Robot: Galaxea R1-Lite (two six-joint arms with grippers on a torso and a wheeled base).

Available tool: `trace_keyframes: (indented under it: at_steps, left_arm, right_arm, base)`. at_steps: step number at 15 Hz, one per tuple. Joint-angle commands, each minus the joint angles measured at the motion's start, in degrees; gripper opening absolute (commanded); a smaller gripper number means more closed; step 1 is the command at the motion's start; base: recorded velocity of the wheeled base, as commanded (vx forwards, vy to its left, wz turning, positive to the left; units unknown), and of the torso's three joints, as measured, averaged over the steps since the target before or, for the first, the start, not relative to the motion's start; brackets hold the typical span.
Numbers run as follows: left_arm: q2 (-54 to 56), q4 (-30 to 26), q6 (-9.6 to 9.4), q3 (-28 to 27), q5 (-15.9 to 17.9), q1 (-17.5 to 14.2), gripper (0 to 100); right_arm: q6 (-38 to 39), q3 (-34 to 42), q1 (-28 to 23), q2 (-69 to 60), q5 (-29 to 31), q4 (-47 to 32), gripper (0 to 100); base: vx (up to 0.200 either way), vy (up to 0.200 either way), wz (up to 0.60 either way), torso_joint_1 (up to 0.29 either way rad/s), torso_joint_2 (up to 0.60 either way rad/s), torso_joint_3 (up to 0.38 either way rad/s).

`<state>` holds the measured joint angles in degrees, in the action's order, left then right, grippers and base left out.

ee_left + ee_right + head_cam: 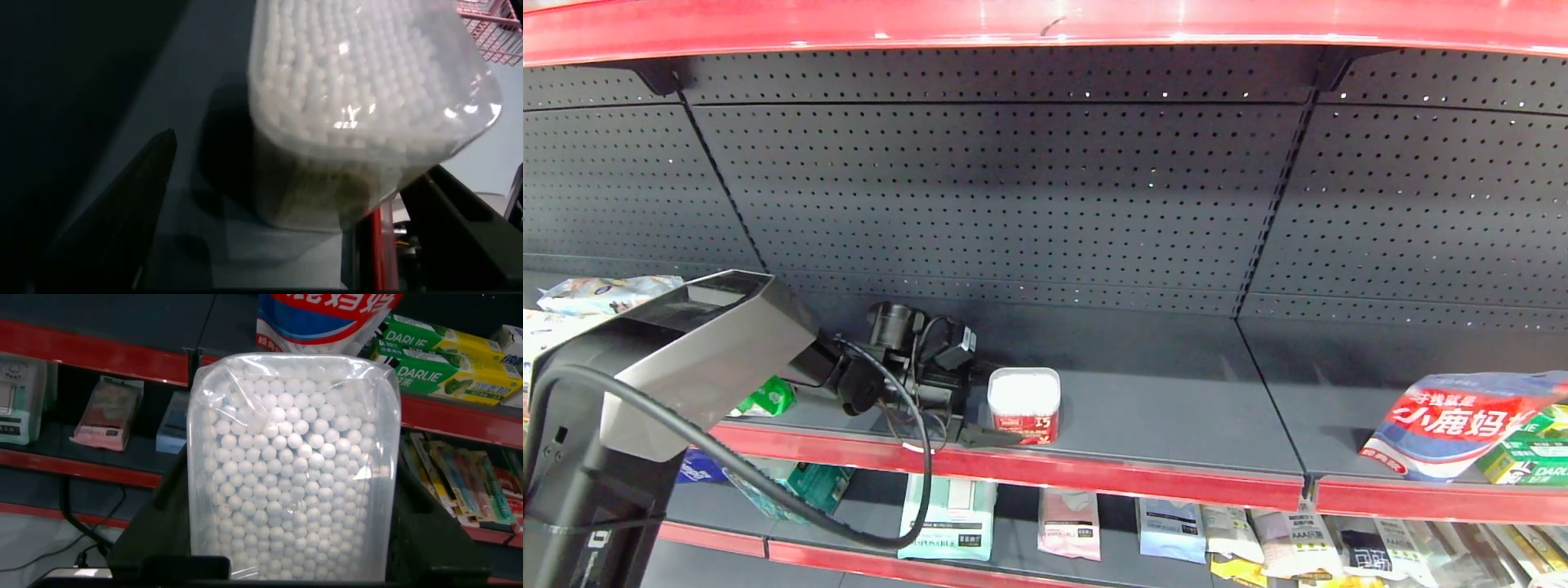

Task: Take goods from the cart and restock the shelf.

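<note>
We judge the swab tub (pixel 1023 404) light, stiff and slick, best pinched across its flat sides; our left claw (pixel 290 175) stands wide around it, the right claw (pixel 286 510) clamps a second tub (pixel 294 416).

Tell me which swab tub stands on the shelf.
The tub at the left gripper; the other tub sits in the right gripper, off the shelf.

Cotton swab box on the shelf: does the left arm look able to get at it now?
Probably yes. The left gripper is right at the cotton swab box, its fingers open on either side, and nothing on the shelf stands between.
</note>
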<state>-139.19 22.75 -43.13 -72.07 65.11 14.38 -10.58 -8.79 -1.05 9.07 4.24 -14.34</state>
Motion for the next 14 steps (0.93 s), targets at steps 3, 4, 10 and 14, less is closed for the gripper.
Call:
trace_keyframes:
  at_steps: [3,4,10,14]
  left_arm:
    - [0.06,0.02,-0.02,-0.09,-0.07,-0.94,100]
    - [0.15,-0.07,-0.02,-0.09,-0.07,-0.94,100]
    - [5.6,-0.25,0.68,5.1,1.6,-0.85,100]
    - [14.65,-0.16,2.61,13.62,2.57,-0.85,100]
  right_arm:
    - [0.03,0.0,-0.01,0.16,-0.02,0.01,0]
    - [0.03,0.09,0.08,0.16,-0.02,0.01,0]
    - [0.12,0.09,0.08,0.16,-0.29,0.01,0]
    - [0.47,0.09,0.26,0.6,-0.29,0.01,0]
  base:
    - [0.0,0.0,0.0,0.0,0.0,0.0]
    - [0.0,0.0,0.0,0.0,0.0,0.0]
    - [0.0,0.0,0.0,0.0,0.0,0.0]
    - [0.0,0.0,0.0,0.0,0.0,0.0]
